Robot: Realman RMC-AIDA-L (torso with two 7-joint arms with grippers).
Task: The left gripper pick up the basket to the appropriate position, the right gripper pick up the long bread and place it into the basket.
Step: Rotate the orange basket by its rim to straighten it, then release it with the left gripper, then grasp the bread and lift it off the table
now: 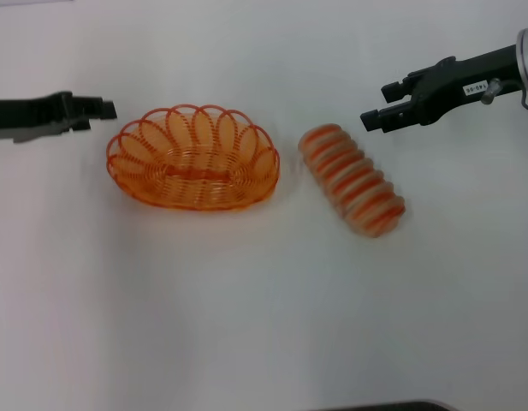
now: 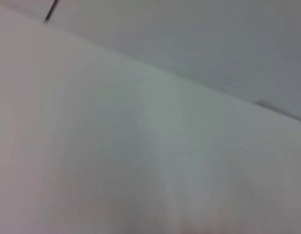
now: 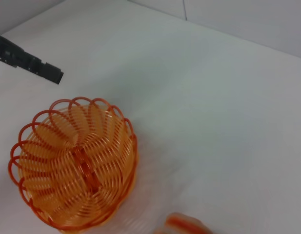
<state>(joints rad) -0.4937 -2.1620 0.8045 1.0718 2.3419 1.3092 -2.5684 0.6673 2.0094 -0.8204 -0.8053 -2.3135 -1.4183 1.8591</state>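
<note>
The orange wire basket (image 1: 120, 164) stands upright on the white table, left of centre, with nothing in it. The long bread (image 1: 352, 180), striped orange and cream, lies on the table just right of it, slanting toward the near right. My left gripper (image 1: 105, 110) hovers off the basket's left end, a small gap away. My right gripper (image 1: 375, 104), with the white label, is open above the table beyond the bread's far end and holds nothing. The right wrist view shows the basket (image 3: 122, 131), the left gripper (image 3: 48, 72) behind it, and one end of the bread (image 3: 185, 225).
The white table (image 1: 246, 325) spreads bare around the objects. A dark edge (image 1: 383, 406) shows at the near side. The left wrist view holds only the table surface (image 2: 116, 161) and a pale wall (image 2: 213, 44) behind it.
</note>
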